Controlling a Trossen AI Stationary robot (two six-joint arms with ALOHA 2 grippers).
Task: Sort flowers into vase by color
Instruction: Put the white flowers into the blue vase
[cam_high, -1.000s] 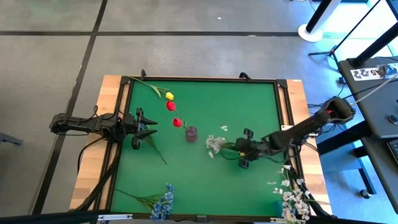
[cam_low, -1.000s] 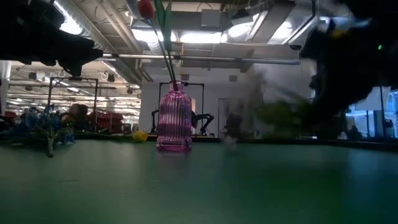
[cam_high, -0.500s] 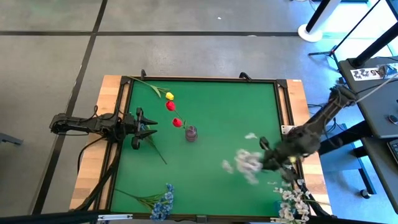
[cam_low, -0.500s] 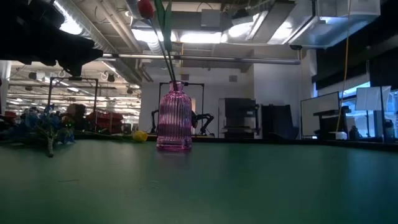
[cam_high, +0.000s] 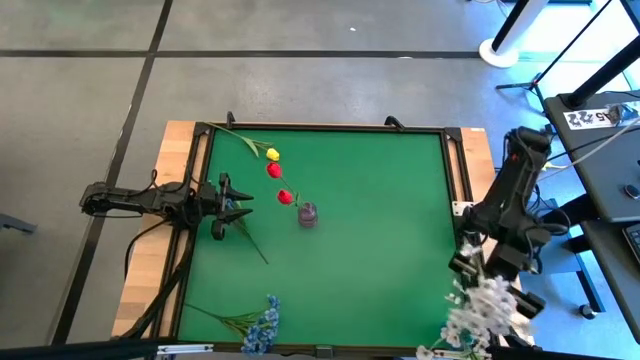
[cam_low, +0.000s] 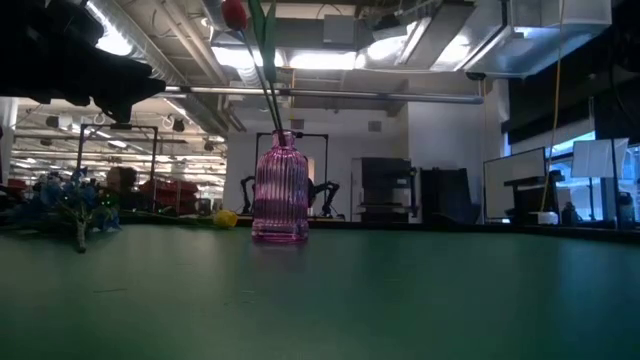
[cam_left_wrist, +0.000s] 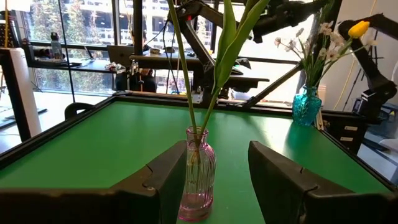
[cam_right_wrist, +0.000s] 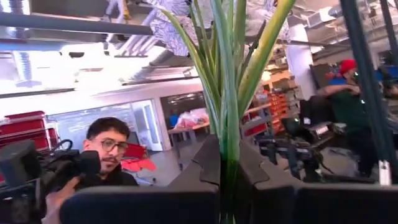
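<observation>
A pink ribbed vase (cam_high: 307, 214) (cam_low: 280, 200) (cam_left_wrist: 199, 180) stands mid-table with green stems and a red tulip (cam_high: 285, 197) in it. Another red bud (cam_high: 274, 170) and a yellow one (cam_high: 272, 154) show behind it. A blue spray (cam_high: 262, 325) lies at the near edge. My left gripper (cam_high: 236, 205) (cam_left_wrist: 217, 149) is open, level, left of the vase and apart from it. My right gripper (cam_high: 472, 268) (cam_right_wrist: 229, 158) is shut on a white spray (cam_high: 485, 305) over the table's right near corner. My right gripper pinches the white spray's bundle of green stems (cam_right_wrist: 229, 171) between its two fingers. The stems and leaves stand up out of the fingers toward the ceiling. The spray is lifted clear of the table, its white blossoms (cam_high: 488, 300) beyond the fingers.
More white flowers (cam_high: 465, 335) crowd the right near corner. The left wrist view shows a blue vase (cam_left_wrist: 306, 106) with white blossoms at the table's right edge, a yellow bud (cam_left_wrist: 359, 28) above it. A raised frame (cam_high: 458, 160) rims the green table. A person (cam_right_wrist: 106, 155) stands beyond.
My right gripper has swung from the table's middle right toward the right near corner, rising and tipping upward. It has carried the white spray off the table, out of the low view. The left arm and the pink vase have kept still.
</observation>
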